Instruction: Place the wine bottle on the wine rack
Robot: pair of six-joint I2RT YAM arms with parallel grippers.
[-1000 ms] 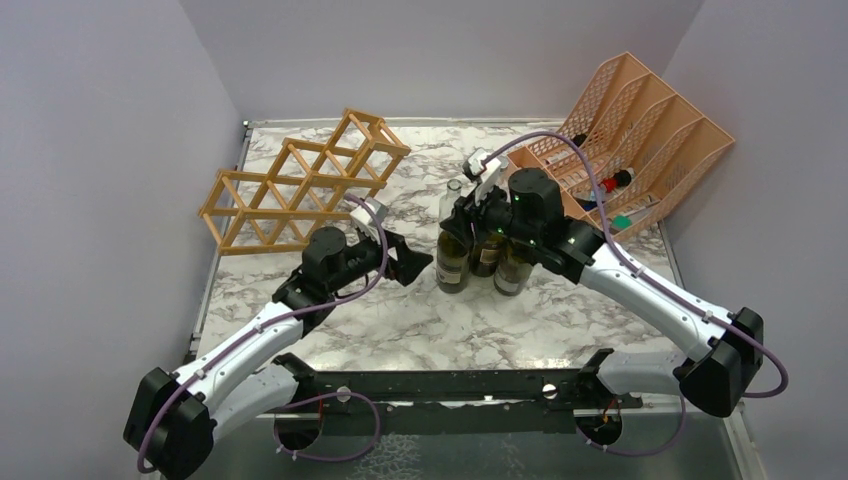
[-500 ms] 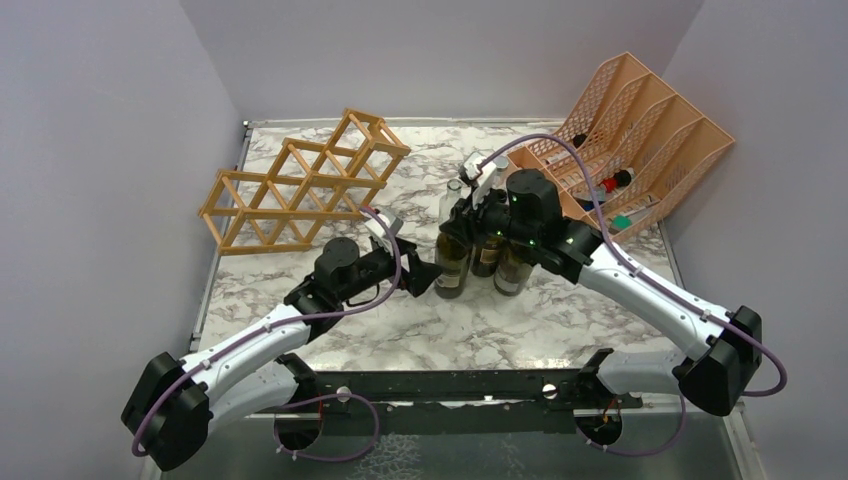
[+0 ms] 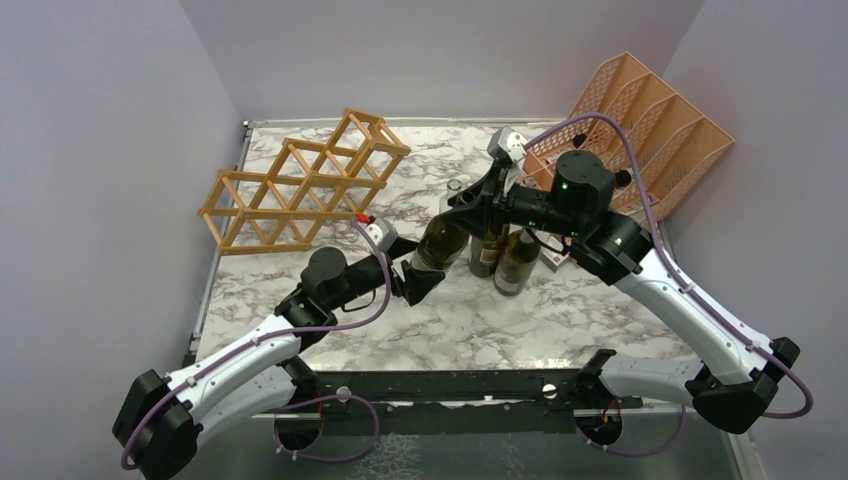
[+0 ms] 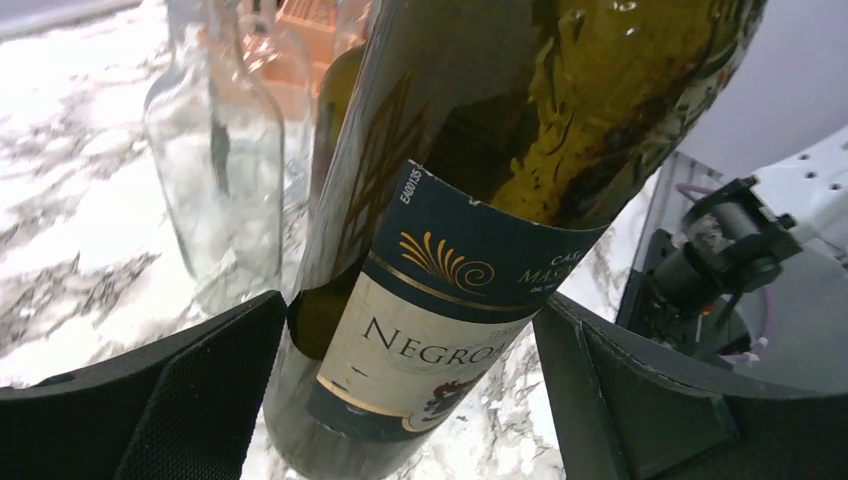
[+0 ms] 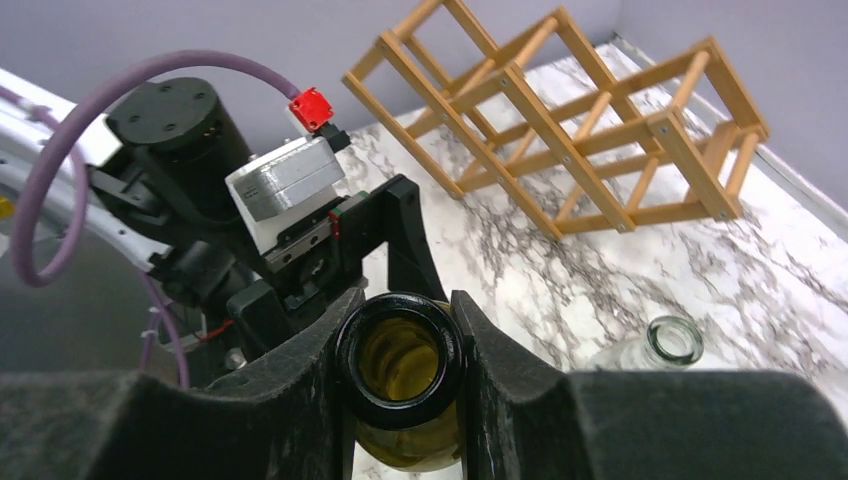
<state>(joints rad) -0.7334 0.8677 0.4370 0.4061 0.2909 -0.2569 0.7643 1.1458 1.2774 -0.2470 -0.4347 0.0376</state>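
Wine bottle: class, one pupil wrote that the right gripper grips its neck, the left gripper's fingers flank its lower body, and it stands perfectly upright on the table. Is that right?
Not quite. The wine bottle is not upright: it is tilted, as the top external view shows. The rest holds: the right gripper grips its neck, and the fingers of the left gripper flank its lower body.

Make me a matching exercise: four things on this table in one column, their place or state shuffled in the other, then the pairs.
1. wine rack
2. labelled wine bottle
3. clear bottle
4. orange file organiser

A. standing upright, mouth open
B. tilted, neck between the fingers of the right gripper
C. back right corner, by the wall
D. back left of the table, every cell empty

Pairs: 1-D, 2-B, 3-A, 4-C
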